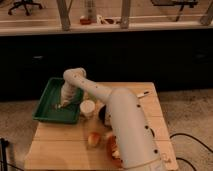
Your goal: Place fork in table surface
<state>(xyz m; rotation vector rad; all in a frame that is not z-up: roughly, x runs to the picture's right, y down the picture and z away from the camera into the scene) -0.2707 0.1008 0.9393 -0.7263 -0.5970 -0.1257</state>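
- Fork [56,106] destination, the tabletop [60,147]: bare planks show mostly around its 7 to 8 o'clock, with a strip at 2 to 3 o'clock. The middle and the 5 o'clock side are taken up by the arm and loose goods. Risk: a release outside those bare patches sets the fork on or against something else.
- Arm [125,125]: its white body crosses the tabletop from 5 o'clock up to the tray at 10 o'clock and hides much of the surface. Risk: a broad swing back could sweep whatever stands beside the arm.
- Tray [40,107]: dark green with raised walls, on the tabletop's 10 o'clock corner. The fork appears to lie on its floor. Risk: a low carry-out could catch the fork on the wall at 6 or 3 o'clock and knock it loose. A drag could push the tray toward the table edge.
- Cup [87,107]: pale and upright, just beside the tray at its 4 o'clock and close against the arm. Risk: the cup stands on the shortest way out and would topple at a light brush.
- Two orange-red items [93,139]: these sit at the tabletop's 6 o'clock, one partly behind the arm. Risk: they may roll if nudged.
- Gripper [62,103]: it is down inside the tray near its middle, at the fork. The gripper is narrow and closing; whether it is holding the fork cannot be told. Risk: a lift on a partial hold.
- Fork itself: it shows only as a pale sliver at the gripper's 9 o'clock. It is judged thin and flat-lying, so it is apt to slip or pivot out.
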